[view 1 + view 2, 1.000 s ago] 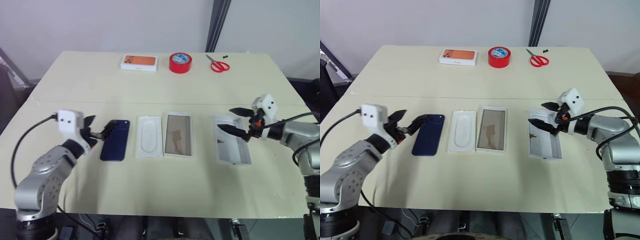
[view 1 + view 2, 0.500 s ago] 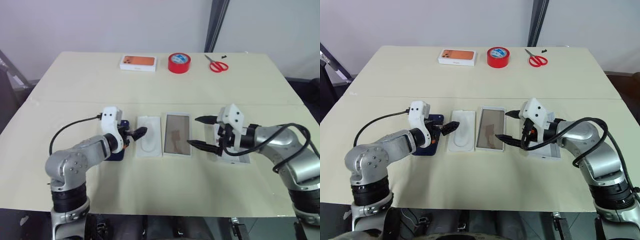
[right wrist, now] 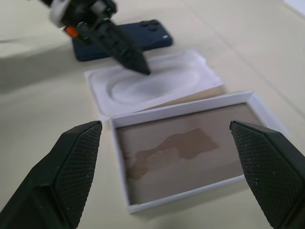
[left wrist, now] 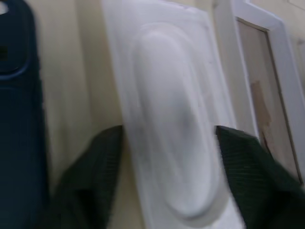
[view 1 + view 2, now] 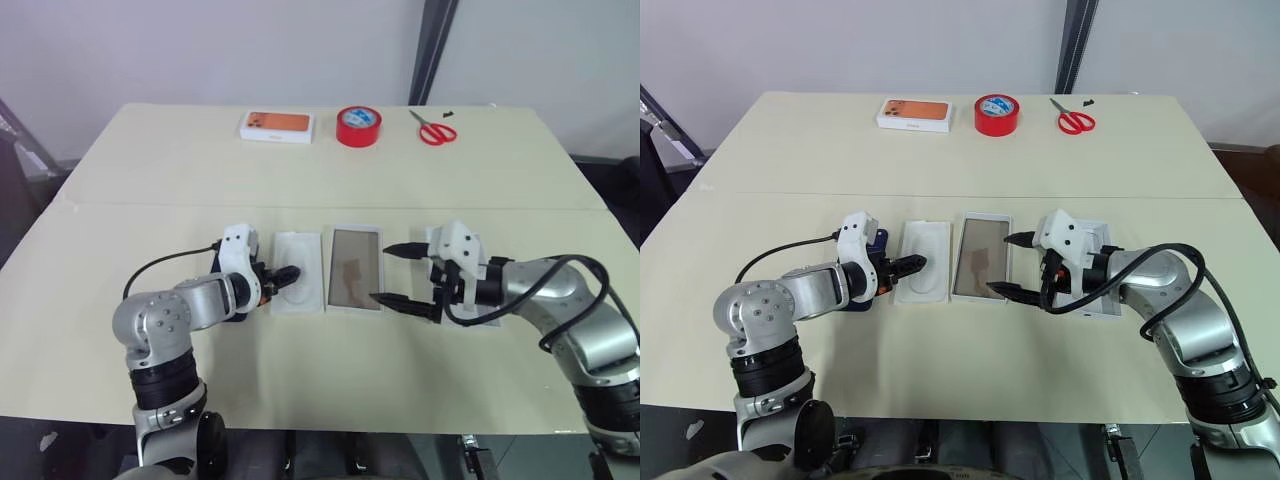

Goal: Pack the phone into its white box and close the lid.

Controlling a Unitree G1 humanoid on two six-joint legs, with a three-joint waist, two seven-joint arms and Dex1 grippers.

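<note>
Cream tabletop [image 5: 150, 170] before a pale grey wall — packing parts in a row.
Head view: navy phone [image 5: 872, 243], white insert [image 5: 298, 286], brown-floored white box [image 5: 355, 281]; right tool [image 5: 395, 275] spread apart. Left wrist: left tool [image 4: 167, 176] straddles the insert, fingers apart.

At the table's [image 5: 150, 180] far edge we see a white box with orange picture [image 5: 277, 125], red tape roll [image 5: 360, 125], scissors [image 5: 435, 130]; nearer, a thin white insert [image 5: 298, 272], perhaps slightly tilted.
</note>
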